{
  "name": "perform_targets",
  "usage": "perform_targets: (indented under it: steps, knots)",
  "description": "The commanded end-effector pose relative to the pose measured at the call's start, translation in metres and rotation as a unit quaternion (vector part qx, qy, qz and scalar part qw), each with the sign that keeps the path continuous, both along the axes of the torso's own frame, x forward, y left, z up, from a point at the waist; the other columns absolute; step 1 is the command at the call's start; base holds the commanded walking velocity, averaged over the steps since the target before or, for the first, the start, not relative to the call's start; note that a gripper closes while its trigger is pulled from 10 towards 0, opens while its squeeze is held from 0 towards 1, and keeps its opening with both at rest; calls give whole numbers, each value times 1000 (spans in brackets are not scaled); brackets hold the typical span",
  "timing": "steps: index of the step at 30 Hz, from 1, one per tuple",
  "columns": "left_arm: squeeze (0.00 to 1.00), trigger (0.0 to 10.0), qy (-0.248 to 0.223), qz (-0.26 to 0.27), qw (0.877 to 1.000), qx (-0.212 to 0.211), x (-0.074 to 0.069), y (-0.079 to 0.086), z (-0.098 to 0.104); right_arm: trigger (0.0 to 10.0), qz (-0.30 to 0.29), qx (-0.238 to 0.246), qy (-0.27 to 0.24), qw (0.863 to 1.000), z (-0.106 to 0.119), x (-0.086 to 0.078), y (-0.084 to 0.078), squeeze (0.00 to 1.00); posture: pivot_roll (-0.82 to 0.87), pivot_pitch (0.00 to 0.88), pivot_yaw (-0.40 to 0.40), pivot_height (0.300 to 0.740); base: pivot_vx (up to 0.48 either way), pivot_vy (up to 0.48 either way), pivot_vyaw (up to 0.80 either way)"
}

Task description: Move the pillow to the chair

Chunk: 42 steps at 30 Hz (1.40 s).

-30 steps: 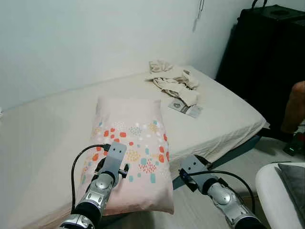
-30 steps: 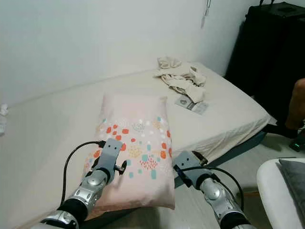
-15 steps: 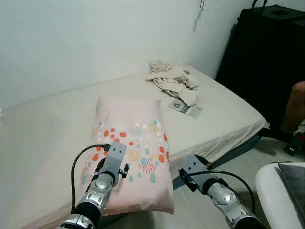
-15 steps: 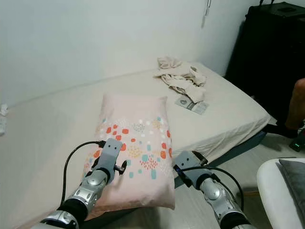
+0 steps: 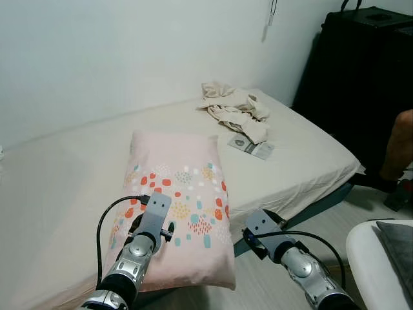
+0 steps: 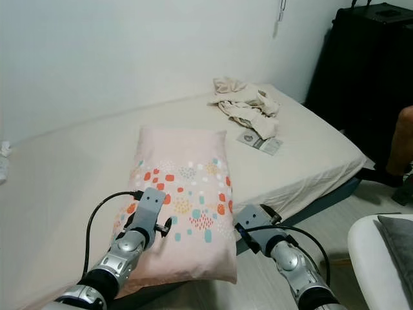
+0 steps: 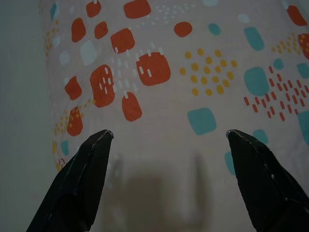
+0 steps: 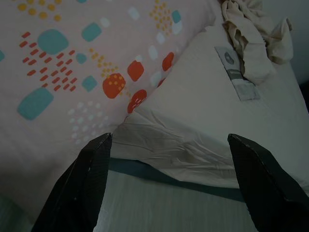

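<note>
Nearest to us, our left gripper (image 7: 166, 137) hovers over the near left part of the pillow (image 5: 177, 194), its black fingers (image 7: 79, 179) spread wide and released with nothing between them. Our right gripper (image 8: 169, 145) sits just off the pillow's near right corner by the edge of the bed (image 5: 303, 161), fingers likewise parted and empty. The pink pillow with red, teal and yellow spots lies flat on the bed, its near end overhanging the mattress edge. To the near right we see the rounded corner of a white chair (image 5: 368, 255) with a grey cushion (image 5: 397, 242) on it. Farther along the bed lies a flat packet (image 5: 251, 146), then crumpled beige clothes (image 5: 233, 110) near the wall.
</note>
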<state>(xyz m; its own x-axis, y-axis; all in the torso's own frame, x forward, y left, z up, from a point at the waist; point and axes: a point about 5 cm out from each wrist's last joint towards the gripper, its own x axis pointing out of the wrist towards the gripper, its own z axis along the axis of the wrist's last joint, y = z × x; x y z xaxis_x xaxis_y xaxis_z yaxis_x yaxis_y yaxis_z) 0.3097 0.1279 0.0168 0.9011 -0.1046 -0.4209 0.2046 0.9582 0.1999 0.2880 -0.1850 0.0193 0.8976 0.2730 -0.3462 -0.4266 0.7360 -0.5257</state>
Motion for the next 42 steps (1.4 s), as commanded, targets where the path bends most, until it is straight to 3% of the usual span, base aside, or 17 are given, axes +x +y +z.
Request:
perform_targets:
  steps: [1,42]
  knots:
    - [0,10000,13,-1,1000,2,-4,-1,-5,10000,-6,3,6,1000,-3,-3,-1,0,-134,53,7,740,0,0,0]
    - [0,10000,14,0,1000,3,-4,0,-6,10000,-7,3,5,1000,-3,-3,-2,0,-136,65,12,740,0,0,0]
